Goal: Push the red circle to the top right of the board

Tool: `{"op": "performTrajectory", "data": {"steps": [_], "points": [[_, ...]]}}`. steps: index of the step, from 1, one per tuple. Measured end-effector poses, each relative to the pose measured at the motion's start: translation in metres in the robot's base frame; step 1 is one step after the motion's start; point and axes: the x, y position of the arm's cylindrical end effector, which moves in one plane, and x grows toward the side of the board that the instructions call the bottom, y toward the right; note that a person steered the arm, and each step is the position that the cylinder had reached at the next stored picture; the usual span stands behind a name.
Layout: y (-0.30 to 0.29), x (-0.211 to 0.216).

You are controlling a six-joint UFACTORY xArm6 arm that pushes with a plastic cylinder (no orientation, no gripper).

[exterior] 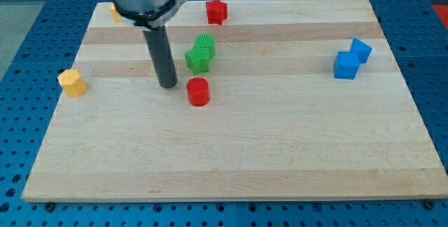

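Observation:
The red circle (198,91) is a short red cylinder standing left of the board's centre, just below the green blocks. My tip (168,85) rests on the board a short way to the circle's left and slightly above it, with a small gap between them. The dark rod rises from the tip toward the view's top, and the arm's grey collar hides part of the upper left of the board.
Two green blocks (200,53) sit together just above the red circle. A red star (217,10) lies at the top edge. A blue cube and a blue triangle stand at the right. One yellow block (71,83) is at the left edge, another (113,10) shows partly behind the arm.

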Motion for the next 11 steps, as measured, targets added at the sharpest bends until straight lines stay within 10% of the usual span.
{"op": "performTrajectory", "data": {"steps": [3, 5, 11], "points": [[-0.039, 0.042], [0.096, 0.04], [0.168, -0.026]]}}
